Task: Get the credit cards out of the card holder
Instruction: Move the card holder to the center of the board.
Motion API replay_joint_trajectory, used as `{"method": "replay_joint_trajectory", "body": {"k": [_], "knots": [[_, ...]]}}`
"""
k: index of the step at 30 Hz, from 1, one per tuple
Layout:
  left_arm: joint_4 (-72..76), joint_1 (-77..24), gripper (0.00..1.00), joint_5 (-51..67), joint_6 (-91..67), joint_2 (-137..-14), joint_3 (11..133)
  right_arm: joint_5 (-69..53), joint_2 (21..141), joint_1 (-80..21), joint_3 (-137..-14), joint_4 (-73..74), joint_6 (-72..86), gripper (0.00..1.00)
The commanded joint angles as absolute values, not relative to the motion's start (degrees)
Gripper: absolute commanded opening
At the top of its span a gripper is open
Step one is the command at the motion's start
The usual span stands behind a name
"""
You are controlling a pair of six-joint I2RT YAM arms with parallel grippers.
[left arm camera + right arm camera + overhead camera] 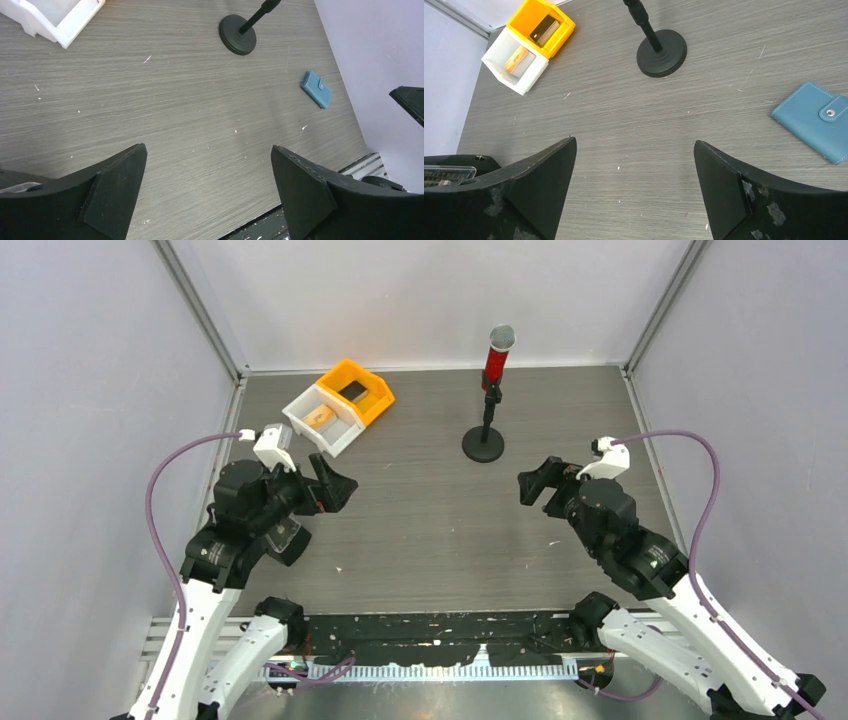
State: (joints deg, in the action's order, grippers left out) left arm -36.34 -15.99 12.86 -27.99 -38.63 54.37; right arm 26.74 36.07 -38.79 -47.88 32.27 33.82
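The light-blue card holder (816,120) lies flat and snapped shut on the table, right of my right gripper (634,147); it also shows in the left wrist view (317,88). In the top view it is hidden under my right arm. The dark card (544,31) lies in the orange bin (372,383). The orange-tan card (516,59) lies in the white bin (300,410). My left gripper (340,485) and right gripper (533,485) are both open and empty above the table, facing each other.
A black microphone stand (484,443) with a red and grey top stands at the back centre. The two bins sit side by side at the back left. White walls close in the left, right and back sides.
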Motion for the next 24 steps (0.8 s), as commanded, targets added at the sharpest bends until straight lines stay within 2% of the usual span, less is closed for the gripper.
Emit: {"method": "replay_joint_trajectory", "body": {"k": [1, 15, 21, 24], "knots": [[-34.96, -15.73, 0.99, 13.91, -27.16, -37.34, 53.15, 28.98, 36.67, -38.94, -49.39, 31.64, 35.66, 0.95], [-35.77, -15.74, 0.99, 13.17, -25.2, -35.81, 51.85, 33.76, 37.96, -38.93, -48.18, 32.47, 36.58, 0.96], [-35.78, -16.33, 0.99, 9.05, -25.2, -33.97, 48.65, 41.76, 44.66, -37.92, -45.21, 30.82, 35.03, 0.99], [-37.56, -18.37, 0.99, 5.11, -23.73, -33.67, 49.09, 38.32, 51.15, -32.53, -45.63, 30.73, 34.28, 1.0]]}}
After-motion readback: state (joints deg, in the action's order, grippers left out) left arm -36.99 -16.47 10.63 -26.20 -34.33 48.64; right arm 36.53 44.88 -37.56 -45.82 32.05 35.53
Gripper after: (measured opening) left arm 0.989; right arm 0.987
